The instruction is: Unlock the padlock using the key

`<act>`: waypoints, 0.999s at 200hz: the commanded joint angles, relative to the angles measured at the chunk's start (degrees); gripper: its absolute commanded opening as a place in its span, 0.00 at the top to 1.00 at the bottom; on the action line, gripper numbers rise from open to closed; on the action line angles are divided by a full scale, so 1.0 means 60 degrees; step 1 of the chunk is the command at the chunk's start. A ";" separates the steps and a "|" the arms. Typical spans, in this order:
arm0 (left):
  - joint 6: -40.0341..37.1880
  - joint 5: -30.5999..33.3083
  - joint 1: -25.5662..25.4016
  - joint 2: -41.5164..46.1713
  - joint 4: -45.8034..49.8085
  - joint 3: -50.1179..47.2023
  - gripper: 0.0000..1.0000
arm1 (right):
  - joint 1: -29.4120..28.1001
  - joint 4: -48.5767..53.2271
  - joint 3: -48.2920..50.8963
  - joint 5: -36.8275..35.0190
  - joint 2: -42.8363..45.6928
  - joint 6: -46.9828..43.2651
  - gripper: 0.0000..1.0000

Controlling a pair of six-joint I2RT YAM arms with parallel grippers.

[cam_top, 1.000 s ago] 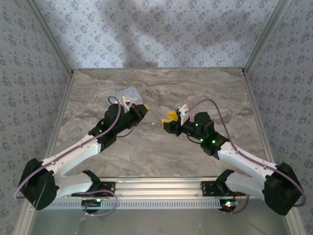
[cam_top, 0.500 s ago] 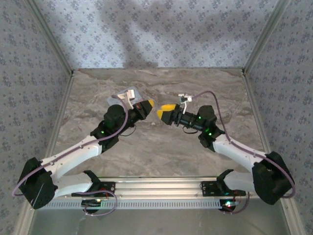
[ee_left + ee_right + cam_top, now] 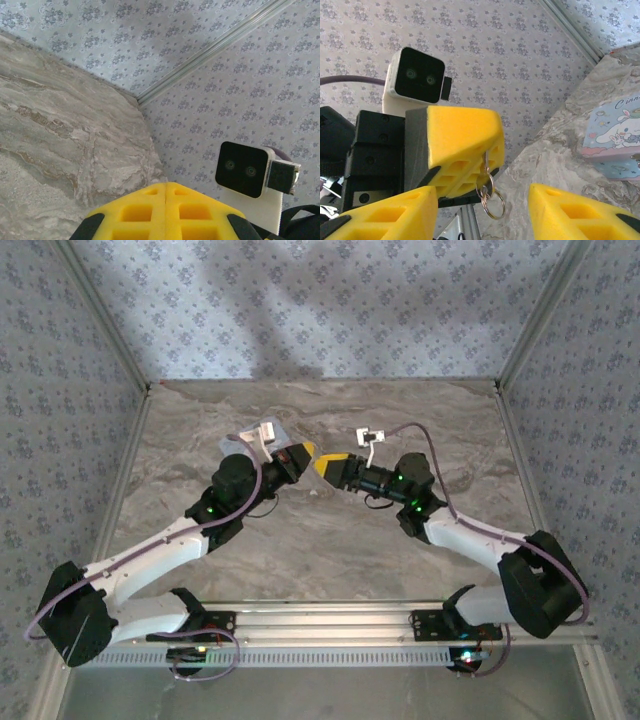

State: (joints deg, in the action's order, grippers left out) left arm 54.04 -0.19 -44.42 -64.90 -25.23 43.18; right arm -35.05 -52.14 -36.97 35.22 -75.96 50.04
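The left gripper (image 3: 480, 157), clamped shut, dangles a key ring (image 3: 490, 199) before the spread fingers of the right gripper (image 3: 328, 466), tin box (image 3: 615, 142) beyond; the padlock cannot be picked out. Closing on the loose ring alone could let the key swing or drop.

The right gripper (image 3: 330, 465) is brought slightly closer, just beside the left gripper (image 3: 305, 452), whose fingers (image 3: 465, 130) are swung round to face it. The key ring (image 3: 487, 192) clamped in them is now hung between the right fingers (image 3: 570, 215).
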 commanded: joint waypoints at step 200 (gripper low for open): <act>0.0209 0.0212 -0.0067 0.0139 -0.0703 0.0025 1.00 | -0.0245 -0.0984 -0.0507 -0.0377 -0.0713 0.1007 0.73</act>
State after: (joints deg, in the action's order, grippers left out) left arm 54.76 0.36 -44.42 -64.90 -26.83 43.16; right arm -36.32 -56.03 -38.11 33.65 -79.81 55.22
